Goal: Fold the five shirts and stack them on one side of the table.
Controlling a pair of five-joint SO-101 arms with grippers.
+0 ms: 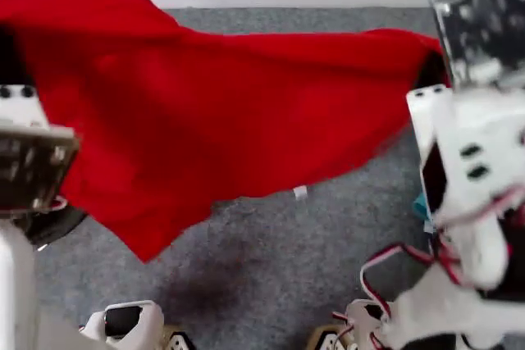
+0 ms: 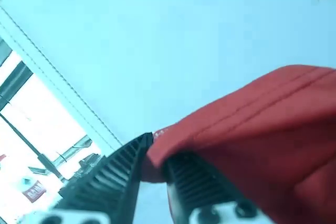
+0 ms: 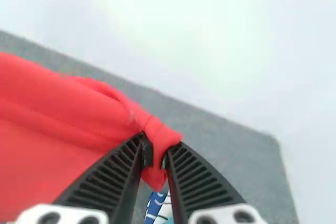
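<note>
**A:** How does the red shirt (image 1: 246, 112) look?

**B:** It is one plain, bright red piece, spread wide and held up above the table (image 1: 328, 243). It sags through the middle, and one corner droops to a point on the near left. It spans almost from the left edge to the right.

**A:** What holds it?

**B:** Both arms do. The left gripper (image 2: 157, 153) is clenched on a bunched fold of the hem at the left end. The right gripper (image 3: 156, 148) pinches another gathered corner at the right end.

**A:** Is there any label or writing?

**B:** A small white tag (image 1: 300, 193) hangs at the near edge of the cloth. Whatever is on it is too small to read.

**A:** And the materials?

**B:** The cloth is soft and matte, with a double row of stitching (image 2: 262, 103) along the hem. The fingers (image 3: 115, 174) are black, ribbed and tapering. The table has a grey, felt-like nap. A blue-and-white item (image 3: 156, 207) shows between the right gripper's fingers, below the shirt.
</note>
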